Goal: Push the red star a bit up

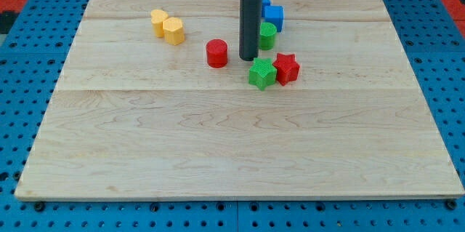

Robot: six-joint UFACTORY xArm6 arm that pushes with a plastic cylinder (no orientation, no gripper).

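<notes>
The red star [287,68] lies on the wooden board [232,137], right of centre in the upper half. It touches the green star [261,73] on its left. My tip [248,58] stands just above and left of the green star, about a block's width left of the red star, and right of the red cylinder [216,53]. A green cylinder [267,36] stands close behind the rod on its right. The rod hides part of the green cylinder.
A blue block [273,17] sits above the green cylinder near the view's top. Two yellow blocks [168,28] lie together at the upper left. Blue pegboard surrounds the board.
</notes>
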